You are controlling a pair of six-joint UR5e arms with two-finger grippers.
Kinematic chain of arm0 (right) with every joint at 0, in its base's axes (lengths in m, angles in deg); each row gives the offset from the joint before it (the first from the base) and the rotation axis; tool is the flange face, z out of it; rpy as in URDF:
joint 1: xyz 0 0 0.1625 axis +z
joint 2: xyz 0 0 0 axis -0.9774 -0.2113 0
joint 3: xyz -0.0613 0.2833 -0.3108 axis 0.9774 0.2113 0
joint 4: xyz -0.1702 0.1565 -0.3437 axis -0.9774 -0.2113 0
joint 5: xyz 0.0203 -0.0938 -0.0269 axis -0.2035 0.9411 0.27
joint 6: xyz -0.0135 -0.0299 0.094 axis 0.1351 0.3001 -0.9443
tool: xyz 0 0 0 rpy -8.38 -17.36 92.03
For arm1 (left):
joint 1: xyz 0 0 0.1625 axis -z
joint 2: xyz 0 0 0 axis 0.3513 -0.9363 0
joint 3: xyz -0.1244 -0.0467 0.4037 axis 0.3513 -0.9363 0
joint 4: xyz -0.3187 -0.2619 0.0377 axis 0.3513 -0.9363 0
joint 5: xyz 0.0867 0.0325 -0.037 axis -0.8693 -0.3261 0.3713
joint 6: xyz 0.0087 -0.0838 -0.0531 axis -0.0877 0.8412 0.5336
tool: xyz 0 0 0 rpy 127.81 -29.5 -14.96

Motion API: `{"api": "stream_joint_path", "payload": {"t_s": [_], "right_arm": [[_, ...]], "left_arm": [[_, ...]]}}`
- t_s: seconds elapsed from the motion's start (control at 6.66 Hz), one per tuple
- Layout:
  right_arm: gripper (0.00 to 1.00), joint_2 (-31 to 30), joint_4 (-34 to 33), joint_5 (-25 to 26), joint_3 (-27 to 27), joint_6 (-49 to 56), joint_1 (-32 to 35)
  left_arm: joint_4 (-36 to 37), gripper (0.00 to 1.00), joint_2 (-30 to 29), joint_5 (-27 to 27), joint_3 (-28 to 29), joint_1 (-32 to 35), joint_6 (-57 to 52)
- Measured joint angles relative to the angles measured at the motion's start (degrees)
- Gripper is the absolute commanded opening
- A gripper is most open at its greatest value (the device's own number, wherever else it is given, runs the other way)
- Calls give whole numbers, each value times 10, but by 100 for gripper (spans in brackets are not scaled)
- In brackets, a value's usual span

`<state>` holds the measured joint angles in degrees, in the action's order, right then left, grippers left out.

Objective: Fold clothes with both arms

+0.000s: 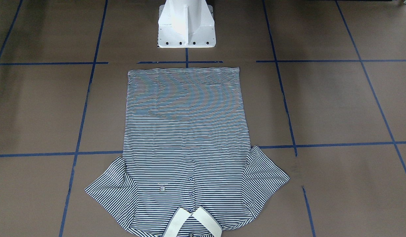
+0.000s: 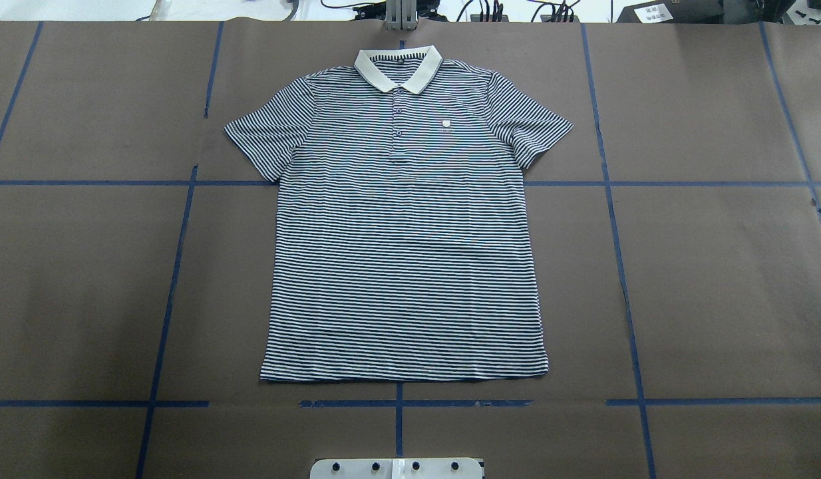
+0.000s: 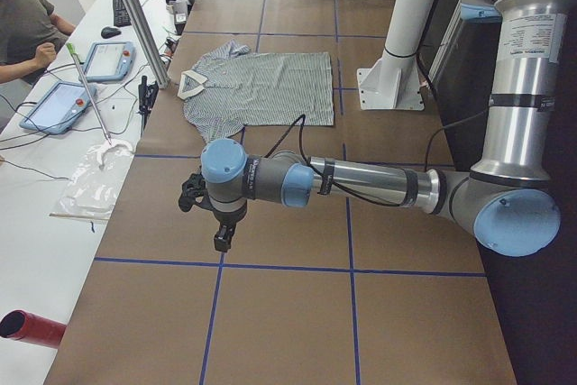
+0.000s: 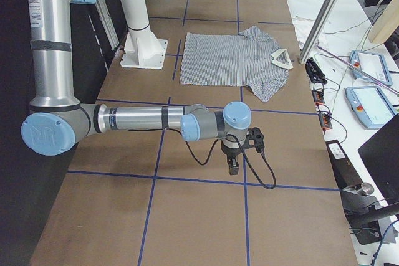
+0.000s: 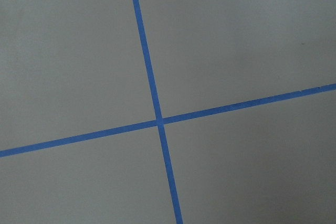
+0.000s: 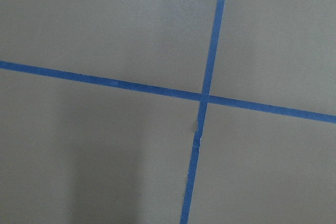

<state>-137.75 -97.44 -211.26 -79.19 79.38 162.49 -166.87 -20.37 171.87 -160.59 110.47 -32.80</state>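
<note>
The striped polo shirt (image 2: 404, 233) lies flat and face up in the middle of the brown table, collar (image 2: 398, 68) at the far edge, hem toward the robot's base, both sleeves spread. It also shows in the front view (image 1: 186, 131) and both side views (image 3: 261, 87) (image 4: 230, 59). My left arm reaches out low over bare table well to the shirt's left; its gripper (image 3: 221, 236) points down, and I cannot tell its state. My right gripper (image 4: 232, 167) hangs likewise far to the shirt's right, state unclear. Both wrist views show only brown table and blue tape (image 5: 160, 120) (image 6: 203, 98).
The white pedestal (image 1: 186, 26) stands just behind the shirt's hem. A person (image 3: 22, 24) sits at a side bench with tablets (image 3: 108, 60). A metal post (image 3: 135, 15) rises near the collar edge. A red cylinder (image 3: 32, 328) lies on the bench.
</note>
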Motion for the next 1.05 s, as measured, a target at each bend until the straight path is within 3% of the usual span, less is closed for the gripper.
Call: {"api": "stream_joint_path", "payload": {"t_s": [0.6, 0.9, 1.05], "right_arm": [[100, -2, 20, -35, 2, -2, -13], [100, 28, 68, -67, 3, -81, -74], [100, 74, 87, -59, 9, -154, -119]], "left_arm": [[-1, 100, 7, -1, -14, -8, 3], [-11, 100, 12, 1, -18, -11, 0], [-14, 100, 15, 12, -19, -13, 1]]}}
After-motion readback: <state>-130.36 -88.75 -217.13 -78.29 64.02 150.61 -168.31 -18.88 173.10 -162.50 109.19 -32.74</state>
